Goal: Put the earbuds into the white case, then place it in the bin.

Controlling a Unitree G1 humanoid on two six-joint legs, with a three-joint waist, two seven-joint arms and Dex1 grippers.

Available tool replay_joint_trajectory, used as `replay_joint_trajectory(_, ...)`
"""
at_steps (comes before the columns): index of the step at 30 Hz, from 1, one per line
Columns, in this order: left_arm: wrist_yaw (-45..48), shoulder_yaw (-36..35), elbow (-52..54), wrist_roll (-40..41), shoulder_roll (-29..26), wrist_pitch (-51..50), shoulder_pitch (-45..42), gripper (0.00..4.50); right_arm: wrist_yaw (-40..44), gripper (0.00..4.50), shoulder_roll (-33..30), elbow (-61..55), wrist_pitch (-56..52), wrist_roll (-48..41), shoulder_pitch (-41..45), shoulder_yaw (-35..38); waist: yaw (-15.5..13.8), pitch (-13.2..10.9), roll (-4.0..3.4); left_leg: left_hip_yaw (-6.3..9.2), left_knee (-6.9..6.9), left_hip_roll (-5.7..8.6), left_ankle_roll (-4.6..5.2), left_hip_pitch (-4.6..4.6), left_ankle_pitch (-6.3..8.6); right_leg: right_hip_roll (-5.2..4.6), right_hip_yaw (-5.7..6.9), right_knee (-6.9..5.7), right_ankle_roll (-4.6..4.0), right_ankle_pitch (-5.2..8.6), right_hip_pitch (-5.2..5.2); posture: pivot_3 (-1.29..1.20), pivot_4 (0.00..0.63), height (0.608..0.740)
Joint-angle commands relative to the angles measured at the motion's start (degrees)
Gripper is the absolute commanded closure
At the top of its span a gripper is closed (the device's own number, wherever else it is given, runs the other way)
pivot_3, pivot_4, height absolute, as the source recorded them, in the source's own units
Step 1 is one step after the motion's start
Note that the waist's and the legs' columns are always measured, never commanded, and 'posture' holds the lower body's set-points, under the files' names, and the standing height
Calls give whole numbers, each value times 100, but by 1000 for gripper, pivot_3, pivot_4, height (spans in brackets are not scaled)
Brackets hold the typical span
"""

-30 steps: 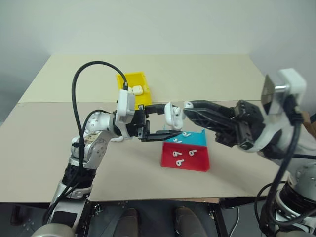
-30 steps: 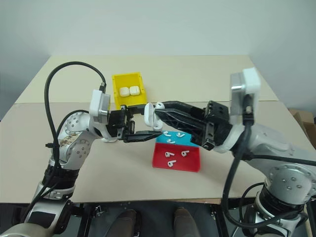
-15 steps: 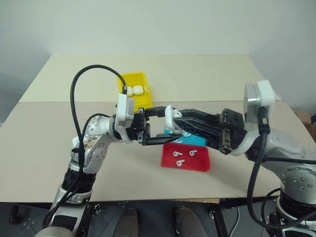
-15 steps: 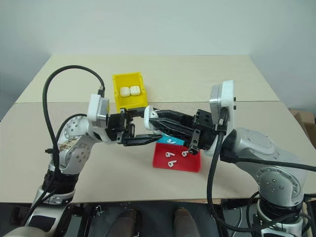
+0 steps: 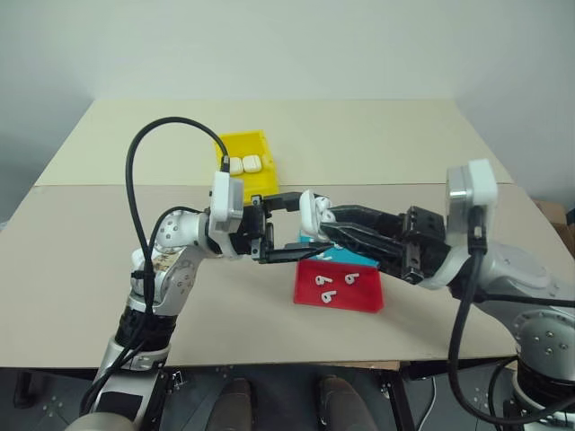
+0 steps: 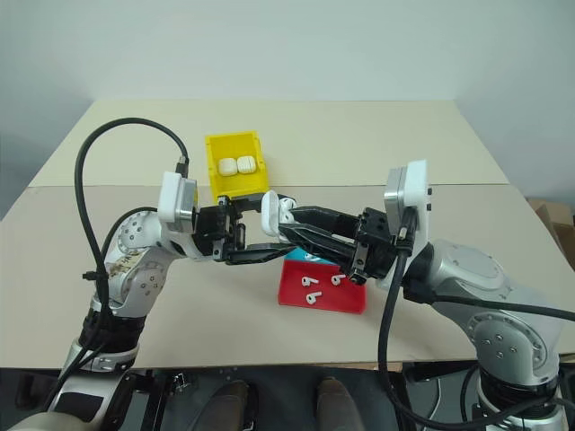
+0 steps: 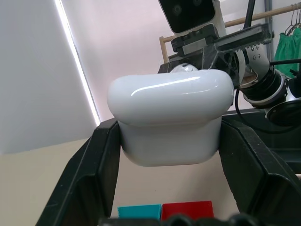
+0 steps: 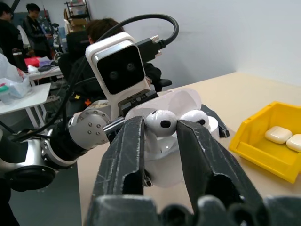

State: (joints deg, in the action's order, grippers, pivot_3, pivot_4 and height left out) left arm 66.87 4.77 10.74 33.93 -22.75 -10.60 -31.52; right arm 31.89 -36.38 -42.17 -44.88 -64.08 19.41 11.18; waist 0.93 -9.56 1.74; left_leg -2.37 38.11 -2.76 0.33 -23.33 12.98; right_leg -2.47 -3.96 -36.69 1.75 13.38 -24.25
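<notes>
My right gripper [image 8: 160, 136] has lowered its glossy white earbud [image 8: 161, 123], still pinched, onto the glossy white pebble-shaped case [image 7: 171, 120] clamped by my left gripper [image 7: 169, 155]; seating imminent.

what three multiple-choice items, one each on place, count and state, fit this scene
1. Where is the open white case?
A. in the left end effector
B. on the tray
C. in the bin

2. How many closed cases lie in the bin?
A. none
B. two
C. four

3. What does the right end effector hold?
A. nothing
B. a case
C. an earbud

A: black fingers clamp the case above the table. B: two lie side by side. C: the earbud sits between its fingers.
</notes>
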Motion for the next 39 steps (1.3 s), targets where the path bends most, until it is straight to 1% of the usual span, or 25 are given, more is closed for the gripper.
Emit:
replay_joint_trajectory(1,-18,-126,76,48,21,138,-110,1685,9,2653,-110,-167,200,69,-31,13,-1,0,0,0,0,0,0,0,0,0,0,0,0,0,0,0,150,740)
replay_joint_trajectory(3,-13,-116,58,31,13,152,-100,1685,100,2653,-195,-178,259,111,-87,65,-3,0,0,0,0,0,0,1,0,0,0,0,0,0,1,0,150,740)
replay_joint_trajectory(7,-4,-12,-98,-209,-79,148,-131,1685,418,2653,-591,-166,410,180,-126,390,-8,0,0,0,0,0,0,0,0,0,0,1,0,0,1,0,150,740)
replay_joint_trajectory(9,11,81,-222,-384,-111,152,-193,1685,545,2653,-930,-48,321,179,99,436,-6,0,0,-1,0,2,0,2,0,-1,-1,2,1,0,3,0,150,740)
replay_joint_trajectory(11,23,212,-355,-588,-115,183,-275,1685,762,2653,-1335,121,156,203,553,287,9,-1,1,-2,1,1,0,3,0,0,-2,1,4,2,2,0,150,740)
replay_joint_trajectory(12,25,284,-436,-693,-96,208,-321,1685,866,2927,-1529,216,49,217,856,143,11,-1,1,-3,2,1,0,5,0,0,-3,-1,7,3,0,0,150,740)
replay_joint_trajectory(13,29,342,-514,-777,-74,248,-361,1685,962,3011,-1657,286,13,284,1095,-1,14,-1,1,-2,1,1,0,5,0,1,-2,0,7,3,2,0,150,740)
replay_joint_trajectory(14,33,422,-599,-902,-60,310,-415,1685,1098,3237,-1797,340,-36,445,1392,-246,12,-1,0,-1,2,0,0,8,0,1,-1,-1,6,3,3,0,150,740)
replay_joint_trajectory(16,21,557,-719,-1098,-32,387,-521,1685,1293,3952,-1926,454,-87,821,1924,-756,11,0,0,-2,0,0,0,7,0,1,-1,0,4,3,1,0,150,740)
replay_joint_trajectory(18,7,626,-755,-1169,-1,367,-603,1685,1414,4472,-1935,591,-163,1195,2390,-1257,15,0,0,-3,0,-1,0,4,0,1,-2,1,3,3,-2,0,150,740)
replay_joint_trajectory(21,-5,696,-772,-1251,42,332,-694,1685,1714,4472,-1894,722,20,1885,2764,-1876,0,-1,0,-4,0,-1,0,-6,0,0,-3,4,-1,1,-10,0,150,740)
replay_joint_trajectory(23,19,761,-801,-1353,34,373,-734,1685,1846,4472,-1790,840,73,2109,2906,-2047,-10,-1,0,-3,0,-1,0,-16,0,0,-1,7,-1,0,-16,0,150,740)
replay_joint_trajectory(26,3,817,-771,-1470,43,444,-715,1685,2058,4472,-1722,963,274,2793,3117,-2499,-18,-1,0,-3,0,0,1,-21,0,-2,-1,8,0,1,-18,0,150,740)
replay_joint_trajectory(28,-1,843,-717,-1508,27,408,-709,1685,2153,4472,-1648,1038,365,3085,3180,-2665,-18,-1,0,-3,1,0,1,-23,0,-2,0,8,0,1,-21,0,150,740)
replay_joint_trajectory(31,4,810,-692,-1506,62,481,-663,1685,2359,4472,-1642,1096,546,3522,3212,-2852,-18,-1,0,-3,1,0,1,-22,0,-2,0,5,0,1,-22,0,150,740)
replay_joint_trajectory(34,-35,741,-648,-1473,79,514,-607,1685,2563,4472,-1764,1137,690,3817,3123,-2879,-19,-1,0,-3,2,0,1,-22,0,-2,0,3,0,1,-22,0,150,740)
replay_joint_trajectory(39,-77,604,-538,-1326,82,477,-514,1685,2797,4472,-1931,1150,898,4065,2888,-2654,-19,-1,0,-4,3,0,1,-21,0,-3,1,3,0,0,-20,0,150,740)
